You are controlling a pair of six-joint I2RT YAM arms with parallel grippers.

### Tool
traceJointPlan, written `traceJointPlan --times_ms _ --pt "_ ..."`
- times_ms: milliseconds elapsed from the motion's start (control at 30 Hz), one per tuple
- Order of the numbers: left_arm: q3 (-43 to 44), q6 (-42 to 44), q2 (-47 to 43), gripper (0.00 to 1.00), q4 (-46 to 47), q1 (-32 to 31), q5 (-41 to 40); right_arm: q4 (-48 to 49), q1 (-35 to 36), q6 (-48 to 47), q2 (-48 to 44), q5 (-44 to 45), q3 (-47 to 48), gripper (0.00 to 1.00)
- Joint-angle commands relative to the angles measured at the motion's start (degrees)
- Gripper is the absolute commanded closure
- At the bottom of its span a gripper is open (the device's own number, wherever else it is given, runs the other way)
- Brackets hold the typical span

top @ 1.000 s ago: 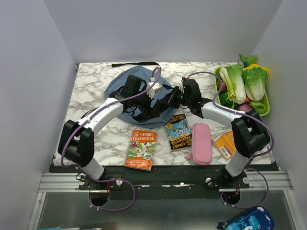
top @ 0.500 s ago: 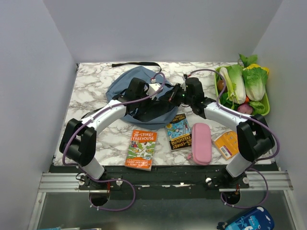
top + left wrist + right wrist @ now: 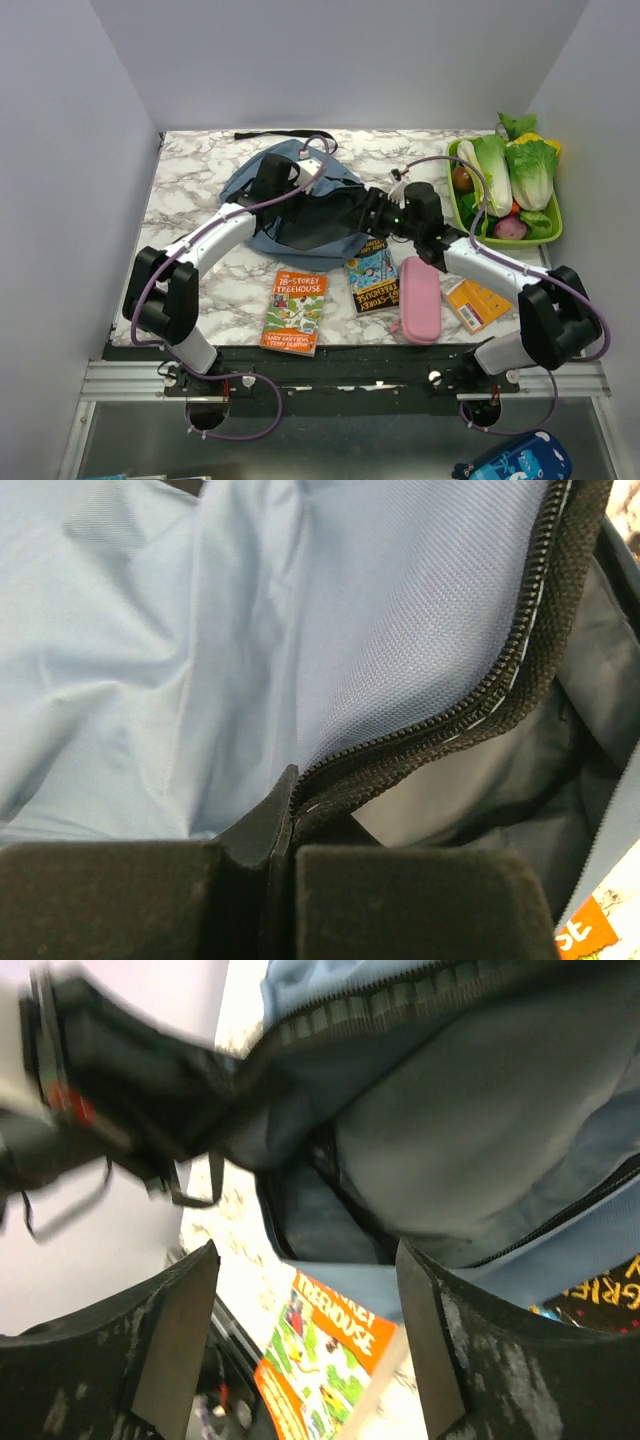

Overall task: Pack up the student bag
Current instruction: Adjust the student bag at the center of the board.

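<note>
Fingers of the left gripper are squeezed tight on the far rim of the soft dusty-blue fabric student bag in the view from the top. The bag lies in the middle of the white marble table, and its dark mouth gapes between the two grippers. The right gripper sits at the right side of that mouth, with its fingers spread wide and nothing in them. Closer to the arm bases than the right fingers lie a dark blue paperback book, a long pink pencil case and a small flat orange thing. An orange paperback book lies on the near side of the left fingers. Far to the right of the right fingers is a green plastic tray full of leafy vegetables.

From the left wrist, the two black pads pinch the bag's black zipper edge, which runs up and to the right from them. Light blue cloth fills the space above the fingers.

From the right wrist, the two black fingers stand far apart. The open bag is just past the fingertips, and the orange book shows below it, between the fingers.
</note>
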Motion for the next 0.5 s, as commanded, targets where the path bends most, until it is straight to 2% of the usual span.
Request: traceJointPlan --times_ms 0,67,200,267,300,467 --pt "4.3 -4.2 1.2 1.0 -0.8 4.1 3.5 3.8 0.7 -8.8 -1.5 -10.8 -4.1 0.19" --pt "3.4 -4.2 1.1 1.0 0.4 4.2 3.5 0.2 2.7 -11.6 1.5 -13.3 -3.2 0.18" --pt "2.4 -5.0 1.4 1.0 0.6 4.2 4.8 -7.4 11.3 -20.8 4.8 -7.0 0.0 0.17" --pt "2.3 -5.1 1.4 1.0 0.3 4.2 5.1 -11.2 13.4 -23.2 6.6 -3.9 0.8 0.17" --pt "2.3 -5.1 1.4 1.0 0.3 4.2 5.0 -11.8 14.8 -25.2 6.8 -0.7 0.8 0.17" --pt "2.7 -5.1 2.0 1.0 0.1 4.3 5.5 -9.8 17.0 -28.7 6.7 4.1 -1.7 0.16"
